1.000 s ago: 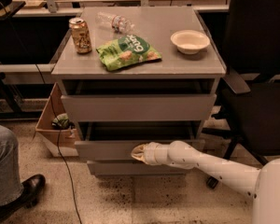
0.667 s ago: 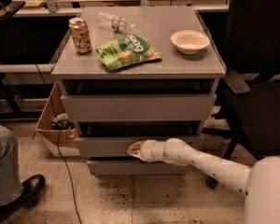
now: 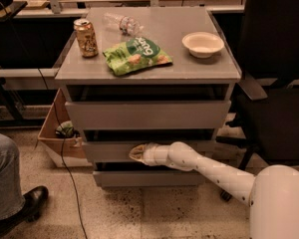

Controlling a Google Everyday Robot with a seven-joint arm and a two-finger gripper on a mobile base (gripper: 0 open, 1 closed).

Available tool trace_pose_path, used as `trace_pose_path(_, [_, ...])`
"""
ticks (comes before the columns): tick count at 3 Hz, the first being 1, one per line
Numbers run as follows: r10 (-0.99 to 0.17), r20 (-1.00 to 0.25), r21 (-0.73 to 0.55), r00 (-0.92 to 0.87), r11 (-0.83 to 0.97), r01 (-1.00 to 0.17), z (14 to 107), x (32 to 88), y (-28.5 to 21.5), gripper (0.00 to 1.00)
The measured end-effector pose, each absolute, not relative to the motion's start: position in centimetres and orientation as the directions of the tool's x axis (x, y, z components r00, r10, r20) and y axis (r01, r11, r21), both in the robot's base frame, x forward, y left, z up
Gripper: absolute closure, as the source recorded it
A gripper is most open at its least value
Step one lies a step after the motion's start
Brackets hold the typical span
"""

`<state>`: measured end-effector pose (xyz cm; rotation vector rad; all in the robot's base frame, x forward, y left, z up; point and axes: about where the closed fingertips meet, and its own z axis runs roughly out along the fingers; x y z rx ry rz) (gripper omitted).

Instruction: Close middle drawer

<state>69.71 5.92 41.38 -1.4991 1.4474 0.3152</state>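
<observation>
The grey cabinet (image 3: 147,73) has three drawer fronts. The middle drawer (image 3: 109,150) is the second front; it still stands partly open, with a wide dark gap above it. My gripper (image 3: 135,153) is at the end of the white arm that reaches in from the lower right. Its tip presses against the middle drawer's front, a little left of centre. The top drawer (image 3: 147,114) sticks out slightly above it. The lowest drawer (image 3: 144,178) sits below.
On the cabinet top lie a soda can (image 3: 85,38), a green chip bag (image 3: 136,55), a clear plastic bottle (image 3: 122,23) and a white bowl (image 3: 203,44). A black office chair (image 3: 276,78) stands at the right. A cardboard box (image 3: 60,136) and a person's leg and shoe (image 3: 10,193) are at the left.
The middle drawer has slid inward, from clearly pulled out to only partly open. My gripper has moved forward with it, pressed against its front.
</observation>
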Motion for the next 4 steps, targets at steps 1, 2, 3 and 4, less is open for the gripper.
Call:
trace_pose_path(1, [-0.619,-0.756,-0.433,0.212,0.231,-0.871,41.7,67.8,2.3,1.0])
trace_pose_path(2, [-0.63,-0.763,-0.392,0.143,0.275,-0.878,43.3,63.8,-4.1,1.0])
trace_pose_path(3, [-0.647,-0.756,-0.383,0.096,0.319,-0.867,46.3,60.2,-9.8,1.0])
trace_pose_path(4, [-0.657,-0.747,-0.418,0.096,0.353,-0.837,51.4,57.5,-14.4,1.0])
